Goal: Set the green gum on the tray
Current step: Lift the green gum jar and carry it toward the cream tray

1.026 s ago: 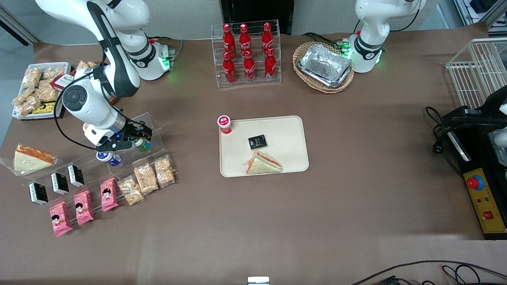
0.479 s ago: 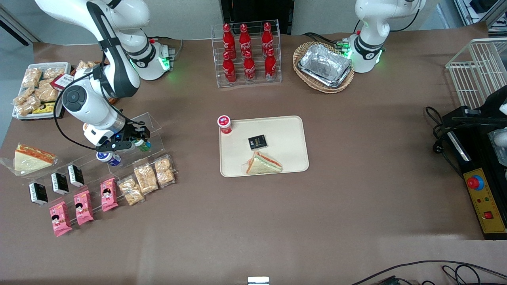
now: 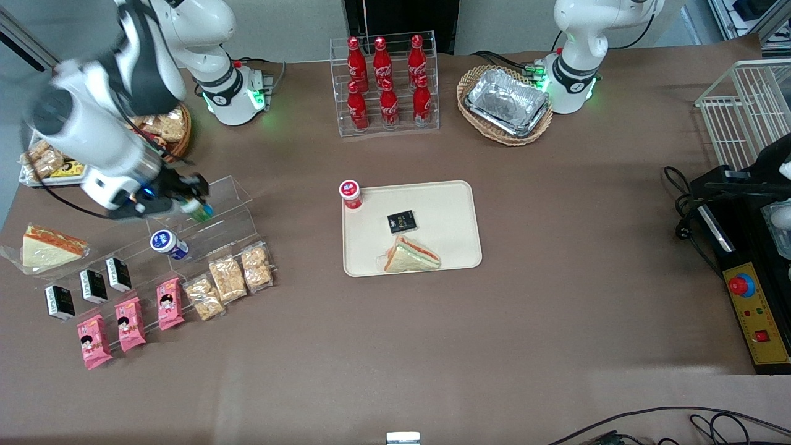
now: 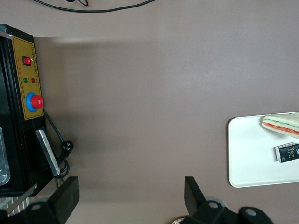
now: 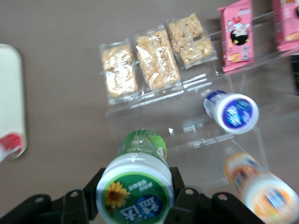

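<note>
The green gum (image 5: 134, 181) is held lifted above the clear display stand (image 3: 219, 213), its long axis tilted, with the white lid toward the wrist camera. The gripper (image 3: 188, 203) is clenched on its body. The tray (image 3: 454, 204) lies well apart on the bench (image 3: 432, 346).

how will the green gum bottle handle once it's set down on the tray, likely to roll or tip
The green gum, held in the gripper above the clear acrylic stand, looks like rigid plastic, so it probably won't deform. Its round body would likely roll if laid sideways. Stood upright it should stay put, as the red bottle does at the tray corner, though a nudge might tip it.
</note>
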